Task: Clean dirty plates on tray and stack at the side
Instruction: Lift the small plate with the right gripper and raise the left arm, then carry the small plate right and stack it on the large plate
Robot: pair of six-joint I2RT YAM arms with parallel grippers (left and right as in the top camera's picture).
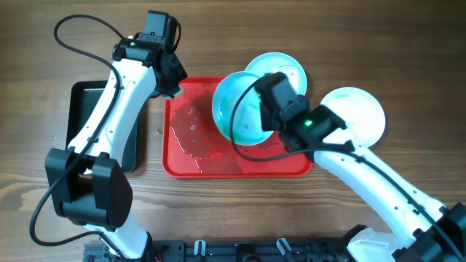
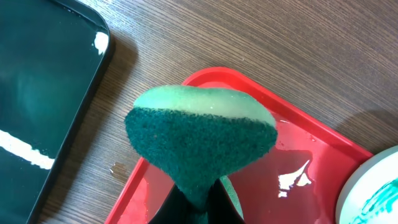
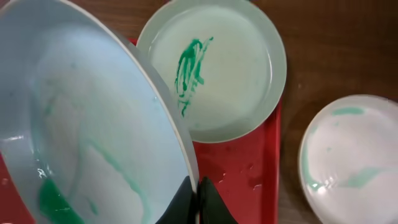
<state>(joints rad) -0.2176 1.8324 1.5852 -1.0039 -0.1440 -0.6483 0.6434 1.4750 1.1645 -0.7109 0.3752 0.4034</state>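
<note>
**Wiping step, overhead and wrist views.** The held plate (image 1: 231,105), pale cyan, is raised on edge above the middle of the tray (image 1: 182,164). Its rim is pinched between the fingers of the right gripper (image 3: 196,200), which are pressed hard onto it at the bottom of the right wrist view. Teal-green residue is seen on the lower left of the inner face, so this plate is judged only partly cleaned. The sponge (image 2: 199,137), pale green with a darker scouring face, is clamped in the left gripper (image 2: 194,202). It is shown above the upper left corner of the tray, well apart from the held plate. A second plate (image 3: 211,68), marked by a distinct green smear at its centre, is seen at the upper right of the tray, extending past the rim; it is judged unwiped. A white plate (image 1: 357,116) is set on the wooden surface (image 1: 393,36) just right of the tray. Only faint streaks are visible on it, and it stands alone, with no plate stacked on it. A black tray (image 1: 102,124) is seen at the left of the frame. The next move is judged to require that the held plate be carried toward the second plate at the upper right of the tray while the rim is gripped firmly; with a slack pinch the plate could slip.
</note>
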